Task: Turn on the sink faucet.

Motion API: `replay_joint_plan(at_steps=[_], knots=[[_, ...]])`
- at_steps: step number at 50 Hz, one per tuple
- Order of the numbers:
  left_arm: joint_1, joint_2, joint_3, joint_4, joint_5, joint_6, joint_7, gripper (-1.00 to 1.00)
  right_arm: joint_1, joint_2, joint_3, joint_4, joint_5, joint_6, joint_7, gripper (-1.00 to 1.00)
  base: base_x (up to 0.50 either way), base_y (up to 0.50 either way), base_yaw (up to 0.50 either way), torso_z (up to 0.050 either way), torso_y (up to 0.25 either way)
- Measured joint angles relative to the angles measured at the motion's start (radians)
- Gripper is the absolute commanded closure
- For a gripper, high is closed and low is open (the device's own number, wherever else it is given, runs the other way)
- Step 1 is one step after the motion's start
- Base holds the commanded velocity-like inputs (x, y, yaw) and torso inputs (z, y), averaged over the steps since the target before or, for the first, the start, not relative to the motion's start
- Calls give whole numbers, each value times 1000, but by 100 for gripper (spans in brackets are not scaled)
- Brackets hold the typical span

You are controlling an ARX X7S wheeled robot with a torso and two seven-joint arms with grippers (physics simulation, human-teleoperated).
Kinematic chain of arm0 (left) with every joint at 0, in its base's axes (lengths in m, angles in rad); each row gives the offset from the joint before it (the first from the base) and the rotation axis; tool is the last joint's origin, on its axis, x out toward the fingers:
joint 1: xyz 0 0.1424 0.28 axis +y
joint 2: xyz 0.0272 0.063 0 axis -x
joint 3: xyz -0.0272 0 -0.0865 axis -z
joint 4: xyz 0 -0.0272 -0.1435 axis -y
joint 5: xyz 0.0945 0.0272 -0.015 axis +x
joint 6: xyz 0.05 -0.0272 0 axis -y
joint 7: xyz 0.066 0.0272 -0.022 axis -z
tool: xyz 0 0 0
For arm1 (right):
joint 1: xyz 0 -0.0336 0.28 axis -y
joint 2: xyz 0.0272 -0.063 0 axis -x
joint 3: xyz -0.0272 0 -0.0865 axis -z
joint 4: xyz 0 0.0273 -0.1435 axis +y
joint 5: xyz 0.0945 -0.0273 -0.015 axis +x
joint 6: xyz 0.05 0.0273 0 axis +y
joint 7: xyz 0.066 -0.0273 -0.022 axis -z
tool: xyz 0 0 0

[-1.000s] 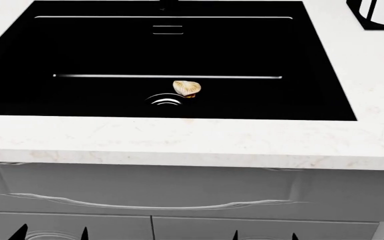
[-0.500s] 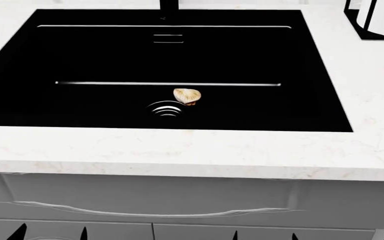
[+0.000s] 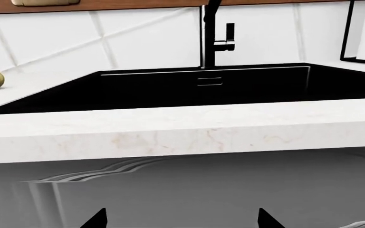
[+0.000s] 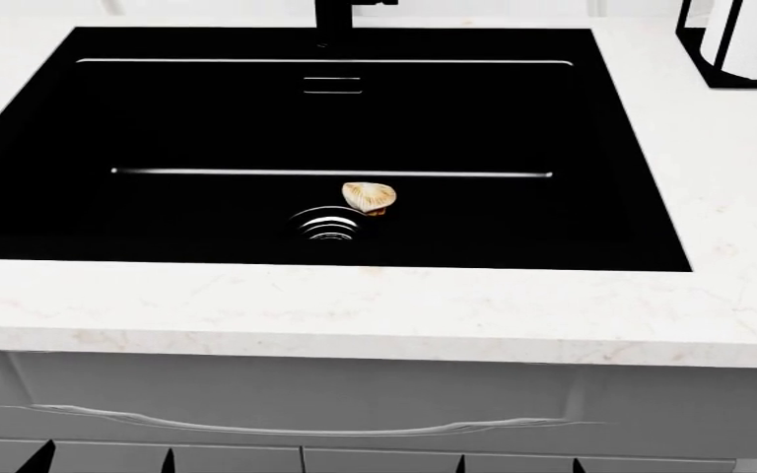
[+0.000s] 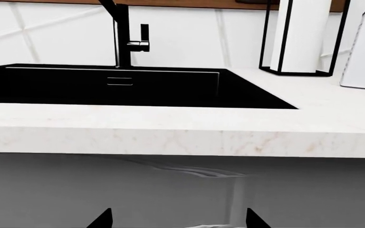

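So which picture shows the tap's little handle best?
The right wrist view: the faucet stands clear against the white wall, its side handle plain. The left wrist view shows it about as large. The head view catches only the post's base.

- No text, label, brand, number or sign can be read in any of the three views.
- The sink faucet (image 5: 124, 35), the sink (image 4: 155, 118) and the desk (image 4: 352, 310) all show plain, unmarked surfaces.
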Motion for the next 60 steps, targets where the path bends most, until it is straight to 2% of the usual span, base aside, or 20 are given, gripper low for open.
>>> replay_joint_plan(at_steps=[18, 27, 36, 40, 44, 51, 60], knots=[[-1, -8, 6, 24, -17, -38, -24, -100, -2, 13, -13, -22, 4, 10, 19, -100, 0, 0, 0, 0, 0], [8, -43, -4, 233, -44, -210, -53, -100, 14, 44, -10, -242, -10, 189, 51, -100, 0, 0, 0, 0, 0], [-75, -86, -24, 472, -110, -462, -65, -100, 125, 85, 38, -453, 51, 429, 44, -100, 0, 0, 0, 0, 0], [-173, -100, -28, 517, -137, -569, -62, -100, 223, 110, 47, -482, 81, 533, 25, -100, 0, 0, 0, 0, 0], [-305, -102, -13, 477, -142, -634, -52, -100, 346, 128, 39, -451, 101, 614, -2, -100, 0, 0, 0, 0, 0], [-547, -72, 39, 290, -123, -661, -24, -100, 591, 138, 1, -282, 109, 685, -62, -100, 0, 0, 0, 0, 0], [-831, -21, 98, -65, -88, -603, 21, -100, 891, 124, -66, 66, 86, 667, -150, -100, 0, 0, 0, 0, 0]])
